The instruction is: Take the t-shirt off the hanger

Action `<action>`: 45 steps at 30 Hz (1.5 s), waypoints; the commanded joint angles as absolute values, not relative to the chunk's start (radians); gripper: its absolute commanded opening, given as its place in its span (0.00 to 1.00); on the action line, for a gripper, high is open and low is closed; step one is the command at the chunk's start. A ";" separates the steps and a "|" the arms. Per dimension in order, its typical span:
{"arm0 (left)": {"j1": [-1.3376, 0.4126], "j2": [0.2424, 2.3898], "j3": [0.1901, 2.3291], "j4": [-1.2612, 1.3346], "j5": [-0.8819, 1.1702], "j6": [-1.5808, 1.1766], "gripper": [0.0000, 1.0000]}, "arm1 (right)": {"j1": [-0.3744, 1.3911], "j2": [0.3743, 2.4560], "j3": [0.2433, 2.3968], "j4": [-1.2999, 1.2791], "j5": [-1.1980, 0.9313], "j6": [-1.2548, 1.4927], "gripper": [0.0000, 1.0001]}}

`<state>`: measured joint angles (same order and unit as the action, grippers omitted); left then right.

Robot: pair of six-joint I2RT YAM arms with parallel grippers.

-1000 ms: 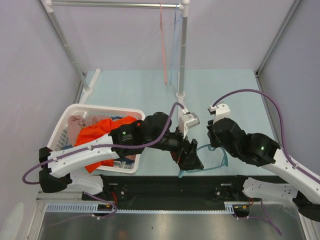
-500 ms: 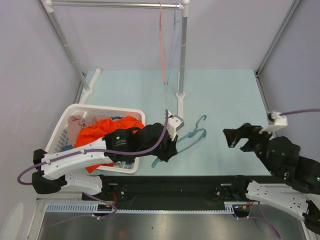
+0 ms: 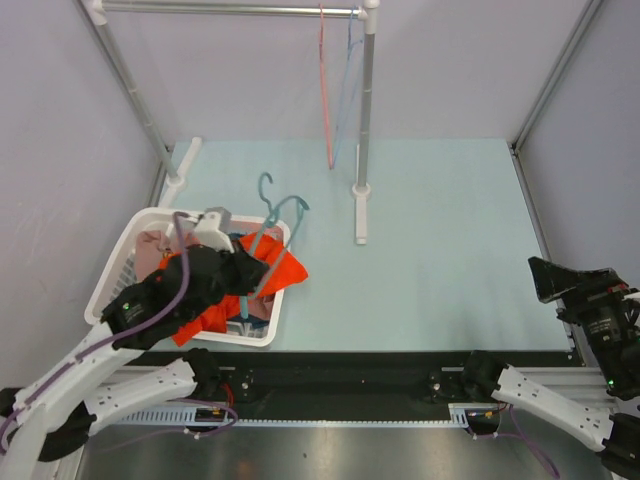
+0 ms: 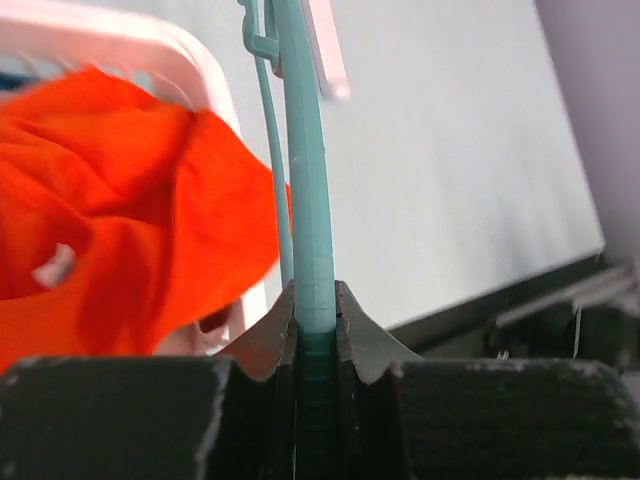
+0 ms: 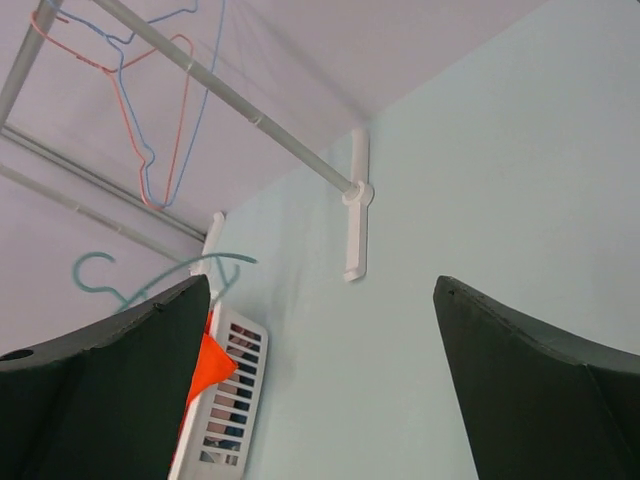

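Left to right around the workspace:
- Rack's left foot (image 3: pixel 186 158) on the pale green table (image 3: pixel 450 220).
- Top rail (image 3: pixel 220 9) overhead.
- An orange hanger (image 3: pixel 325 90) and a blue hanger (image 3: pixel 345 90) dangling side by side from that rail.
- Just right of them, the white upright post (image 3: pixel 365 110), with its own foot (image 3: pixel 360 215) flat on the table.

Black left arm (image 3: pixel 190 290) stretched across the basket from the near side, covering the middle of what lies inside.

White laundry basket (image 3: pixel 120 255) at the table's near left, packed with clothes. Pinkish cloth (image 3: pixel 150 245) at its back left. Orange t-shirt (image 3: pixel 285 270) heaped on top toward the right, one fold spilling over the right rim.

Left gripper (image 4: pixel 315 320) pressed together on the teal hanger (image 4: pixel 305 180), pinching its thin bar between both fingers. Hanger rising out of the basket with hook uppermost, just beside the orange cloth. Unclear from these views: cloth caught on the hanger or free of it.

Right gripper (image 5: pixel 320 290) well apart, at the table's near right edge, fingers spread wide, gripping and touching nothing.
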<state>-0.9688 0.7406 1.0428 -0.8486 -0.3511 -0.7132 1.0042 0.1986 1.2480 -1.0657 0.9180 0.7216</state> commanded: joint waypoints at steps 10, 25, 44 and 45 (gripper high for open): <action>-0.684 1.046 1.541 -0.545 -0.489 -0.447 0.00 | 1.008 0.273 1.229 -1.091 0.881 0.798 1.00; -0.423 1.430 1.960 -0.460 -0.117 -0.454 0.00 | 1.008 0.290 1.243 -1.105 0.848 0.815 1.00; -0.413 1.621 2.045 -0.519 0.086 -0.650 0.00 | 1.008 0.313 1.252 -1.066 0.838 0.788 0.99; -0.413 1.612 2.030 -0.515 0.084 -0.652 0.00 | 1.008 0.313 1.252 -1.068 0.836 0.787 1.00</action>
<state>-0.4225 1.6405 2.0506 -0.5228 0.0509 -0.6056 1.0050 0.3027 1.2331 -1.0927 0.8288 0.7818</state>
